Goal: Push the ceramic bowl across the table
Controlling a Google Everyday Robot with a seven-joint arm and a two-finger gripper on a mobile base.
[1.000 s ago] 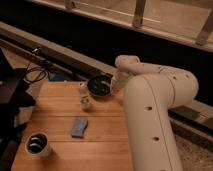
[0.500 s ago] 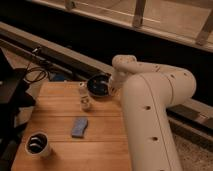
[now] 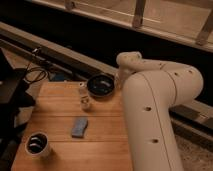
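Comparing with a second ago, the ceramic bowl (image 3: 101, 85) sits almost where it was, at the far edge of the worktop (image 3: 60, 107). The gripper (image 3: 119, 80), at the bowl's right rim under the bent arm (image 3: 155, 100), has shifted only slightly; I cannot tell whether it is open or closed. The bowl is round, shallow and glossy black with pale glints. The worktop is light brown wood in long, grained planks. A soft-looking blue-grey pad (image 3: 79, 126) lies mid-worktop, and a white cup (image 3: 37, 143) stands near-left.
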